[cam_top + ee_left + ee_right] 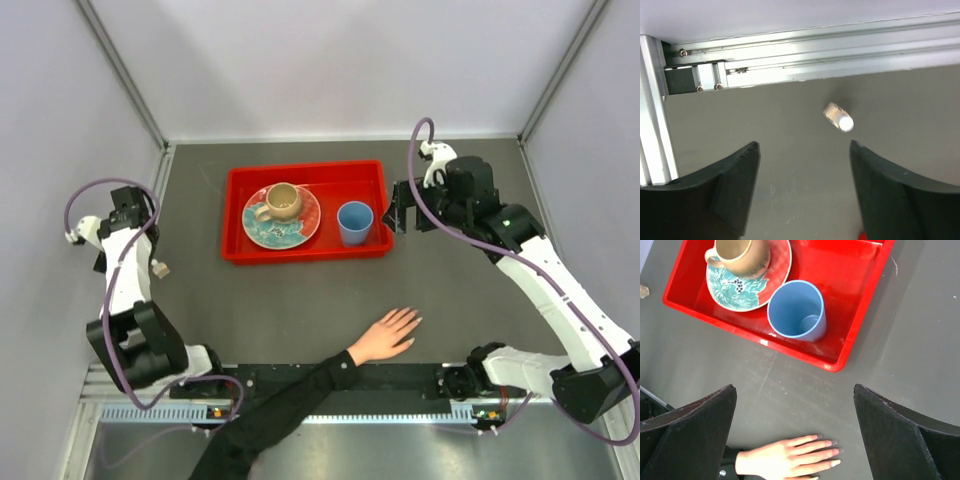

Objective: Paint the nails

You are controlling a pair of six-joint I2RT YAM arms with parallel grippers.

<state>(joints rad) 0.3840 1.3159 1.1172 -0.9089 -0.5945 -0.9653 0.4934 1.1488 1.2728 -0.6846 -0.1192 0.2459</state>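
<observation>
Inventory, as I am viewing it remotely:
- Table (920,340): matte dark grey.
- Tray (840,270): glossy red plastic, rectangular. It is holding a teal leaf-patterned plate (727,287) with a tan glazed mug (740,252) on it, and a smooth blue cup (796,310) beside the plate.
- Hand (785,460): lying flat with fingers spread, near the front edge and apart from the tray. The nails (834,452) are showing as long pale tips, smooth-looking.
- Black sleeve (280,410): running out of frame.
- Small white-capped vial (838,117): lying tipped over, with its label unreadable.
- Left gripper (804,150): jaws spread and gripping nothing, the vial just beyond them.
- Right gripper (795,390): jaws spread wide and empty, hovering just off the tray's right end.
</observation>
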